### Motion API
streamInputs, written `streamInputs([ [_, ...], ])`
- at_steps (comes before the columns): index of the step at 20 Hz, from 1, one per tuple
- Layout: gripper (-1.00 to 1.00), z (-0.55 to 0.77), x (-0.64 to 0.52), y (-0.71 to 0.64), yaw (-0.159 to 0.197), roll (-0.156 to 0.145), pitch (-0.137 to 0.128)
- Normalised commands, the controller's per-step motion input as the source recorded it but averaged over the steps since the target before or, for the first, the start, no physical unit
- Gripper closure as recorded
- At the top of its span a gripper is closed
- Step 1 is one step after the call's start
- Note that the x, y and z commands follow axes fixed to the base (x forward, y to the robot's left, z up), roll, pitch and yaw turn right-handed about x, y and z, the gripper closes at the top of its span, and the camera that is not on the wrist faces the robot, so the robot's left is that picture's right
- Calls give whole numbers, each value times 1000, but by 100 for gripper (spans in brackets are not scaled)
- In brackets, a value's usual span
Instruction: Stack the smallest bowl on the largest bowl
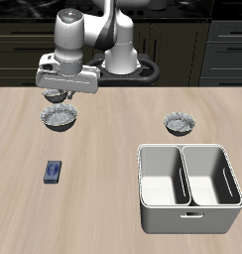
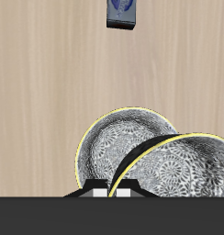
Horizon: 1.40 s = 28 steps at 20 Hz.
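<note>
My gripper is shut on the rim of the smallest bowl, a tiny speckled bowl with a light inside, and holds it just above the largest bowl at the back of the table. In the wrist view the gripper pinches the rim of the smallest bowl, which overlaps the largest bowl lying on the table below. The two bowls overlap, with the held one offset toward one side of the large one.
The medium bowl sits farther along the back of the table. A white two-compartment bin stands near the front edge. A small blue block lies on the wood in front of the largest bowl.
</note>
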Motion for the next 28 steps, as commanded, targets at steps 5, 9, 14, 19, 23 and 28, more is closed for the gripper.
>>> streamInputs([
  [5, 100, -359, 16, -29, -30, -1, 51],
  [9, 100, -268, -66, -19, -23, -2, 22],
  [14, 100, -264, -5, -37, -6, -17, 14],
  [19, 100, -214, 10, 40, 2, -6, 28],
  [23, 100, -172, 45, -77, -8, -41, 43],
  [28, -100, -39, -9, 3, -11, -21, 26],
])
